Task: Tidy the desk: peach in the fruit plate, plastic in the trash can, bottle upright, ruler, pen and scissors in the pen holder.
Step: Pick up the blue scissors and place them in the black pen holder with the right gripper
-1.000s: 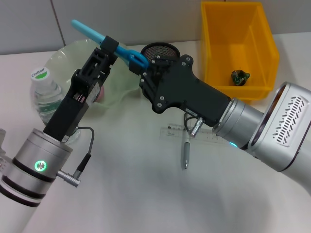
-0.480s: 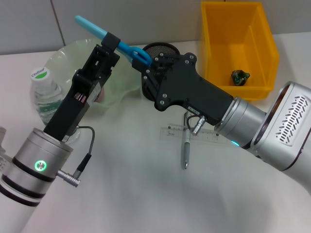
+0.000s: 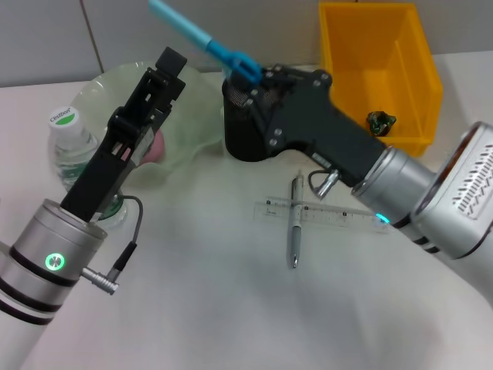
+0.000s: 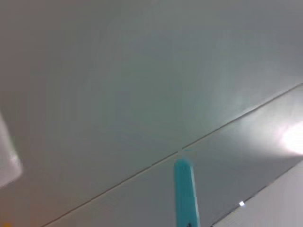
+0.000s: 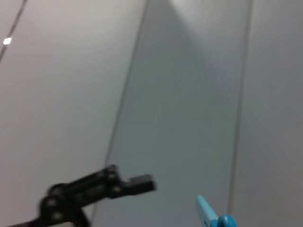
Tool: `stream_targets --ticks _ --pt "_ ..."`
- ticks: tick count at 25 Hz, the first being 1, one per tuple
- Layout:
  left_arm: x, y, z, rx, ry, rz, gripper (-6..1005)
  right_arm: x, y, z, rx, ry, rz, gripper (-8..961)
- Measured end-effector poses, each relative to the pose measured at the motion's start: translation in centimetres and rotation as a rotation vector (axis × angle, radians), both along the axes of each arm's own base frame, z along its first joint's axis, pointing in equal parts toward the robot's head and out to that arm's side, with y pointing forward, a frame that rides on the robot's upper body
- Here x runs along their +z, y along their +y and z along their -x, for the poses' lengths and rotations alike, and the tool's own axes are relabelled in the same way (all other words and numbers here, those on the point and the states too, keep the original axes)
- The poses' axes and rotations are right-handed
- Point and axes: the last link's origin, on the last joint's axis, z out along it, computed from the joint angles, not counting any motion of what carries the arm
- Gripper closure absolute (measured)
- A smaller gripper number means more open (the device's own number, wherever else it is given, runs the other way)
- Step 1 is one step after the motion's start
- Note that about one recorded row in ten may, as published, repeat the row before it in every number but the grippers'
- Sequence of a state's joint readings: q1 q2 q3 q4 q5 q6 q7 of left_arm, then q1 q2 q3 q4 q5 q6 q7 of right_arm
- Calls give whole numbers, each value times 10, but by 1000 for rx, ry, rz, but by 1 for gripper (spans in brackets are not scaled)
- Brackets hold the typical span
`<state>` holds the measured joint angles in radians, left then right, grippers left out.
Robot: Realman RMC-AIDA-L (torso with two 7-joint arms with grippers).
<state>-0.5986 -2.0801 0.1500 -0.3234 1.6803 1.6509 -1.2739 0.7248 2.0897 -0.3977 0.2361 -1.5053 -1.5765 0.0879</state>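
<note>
While the right gripper (image 3: 250,77) hangs over the black mesh pen holder (image 3: 245,123) near the desk's far edge, it is clamped on the handle end of the blue scissors (image 3: 206,40), whose blades slant up and away toward the wall. The scissors' blue tip also shows in the left wrist view (image 4: 186,191) and the right wrist view (image 5: 211,216).

The left gripper (image 3: 166,69) is raised just beside them, over the pale green fruit plate (image 3: 192,116) at the far left of the desk; its fingers (image 3: 171,59) touch nothing, and they stand wide apart. It appears in the right wrist view too (image 5: 137,182).

The peach (image 3: 154,146) lies in the plate, mostly hidden behind the left arm. The bottle (image 3: 73,150) stands upright at the left edge. The clear ruler (image 3: 323,214) lies flat near the middle of the desk with the pen (image 3: 295,220) across it. The yellow trash can (image 3: 377,73) sits at the far right corner with a small dark scrap of plastic (image 3: 380,121) inside.
</note>
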Motion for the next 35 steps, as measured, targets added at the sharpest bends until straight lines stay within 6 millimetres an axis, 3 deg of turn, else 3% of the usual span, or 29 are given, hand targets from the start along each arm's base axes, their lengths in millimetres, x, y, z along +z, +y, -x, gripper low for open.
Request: stream_targets --ticks 5,17,26,35 --pt "10 3 1 -70 42 -39 154 10 1 -9 -62 71 -17 866" --pt "28 2 -11 -481 303 -109 156 34 7 -38 -197 225 81 854" --pt "48 -2 8 -695 565 -172 156 58 16 -53 -228 283 238 845" --pt "53 -2 32 -787 822 -167 156 84 48 -43 -281 169 490 836"
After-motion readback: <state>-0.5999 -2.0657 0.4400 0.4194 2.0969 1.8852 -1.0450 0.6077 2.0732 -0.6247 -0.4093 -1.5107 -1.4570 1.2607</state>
